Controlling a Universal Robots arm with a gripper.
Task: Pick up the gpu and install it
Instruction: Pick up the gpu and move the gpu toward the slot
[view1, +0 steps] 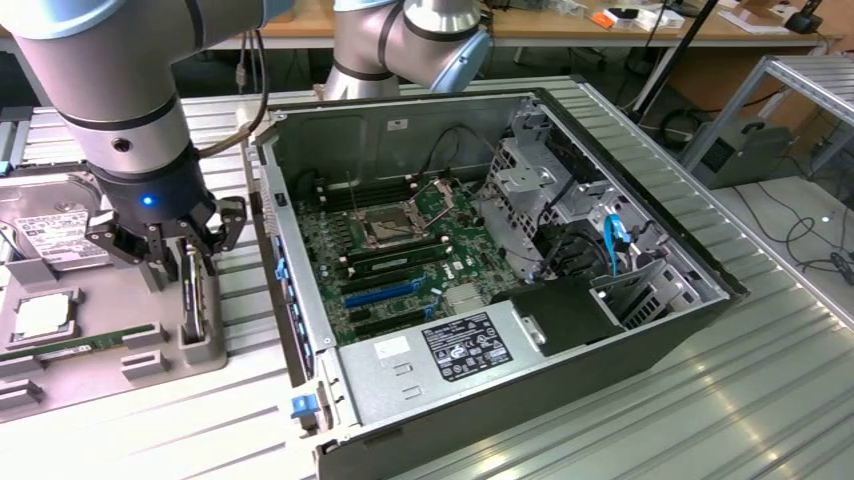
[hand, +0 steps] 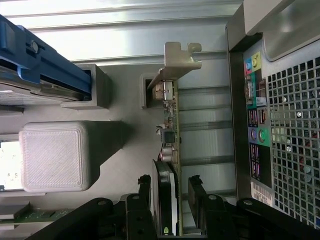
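Between the parted jaws of the black two-finger gripper (view1: 187, 262) (hand: 170, 196) stands the gpu (view1: 195, 300) (hand: 168, 117), a thin dark card set on edge, with its silvery-tan metal bracket at the end farther from the fingers (hand: 145, 197). These straddle the card, and a gap shows on one side. Beneath the jaws, the card sits in slots of a grey moulded fixture tray (view1: 80, 372) (hand: 120, 165) on a ribbed aluminium table (view1: 601, 420). Just beside the jaws, toward the exterior view's right, an open grey computer case (view1: 441, 440) (hand: 290, 125) lies on its side with its green motherboard (view1: 400, 240) exposed. Beyond it are a wooden desk (view1: 561, 22) and floor cables (view1: 801, 230). The silver-grey arm (view1: 120, 90) hangs vertically, its wrist pointing straight down over the tray.
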